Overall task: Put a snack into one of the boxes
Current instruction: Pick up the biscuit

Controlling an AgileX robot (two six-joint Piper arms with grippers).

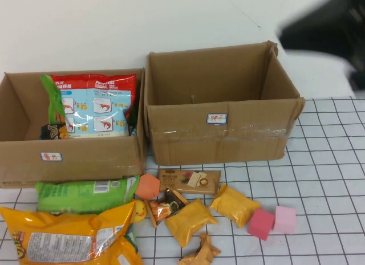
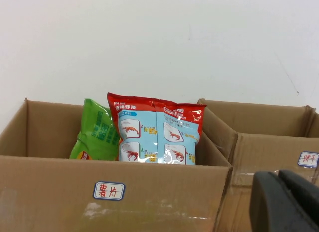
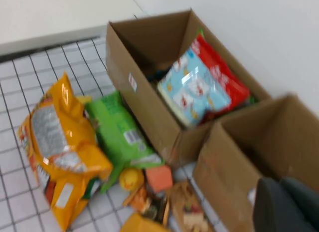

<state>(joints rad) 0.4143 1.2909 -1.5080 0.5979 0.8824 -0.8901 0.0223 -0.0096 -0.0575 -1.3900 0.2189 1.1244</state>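
Note:
Two cardboard boxes stand side by side. The left box [image 1: 68, 157] holds a red-and-blue shrimp cracker bag [image 1: 97, 108] and a green bag [image 1: 52, 100]. The right box [image 1: 219, 137] is empty. Loose snacks lie in front: a big yellow chip bag [image 1: 68, 239], a green bag [image 1: 85, 194], a brown bar [image 1: 188, 180] and small yellow packets [image 1: 191, 221]. My left gripper [image 2: 279, 178] is shut and empty, raised in front of the boxes. My right gripper [image 3: 280, 184] is shut and empty, raised above the right box; its arm shows as a dark blur [image 1: 325, 28].
An orange block [image 1: 148, 186], a yellow duck toy [image 1: 138, 210], a red cube [image 1: 261, 224] and a pink cube [image 1: 284, 219] lie among the snacks on the gridded cloth [image 1: 331, 179]. A white wall stands behind the boxes.

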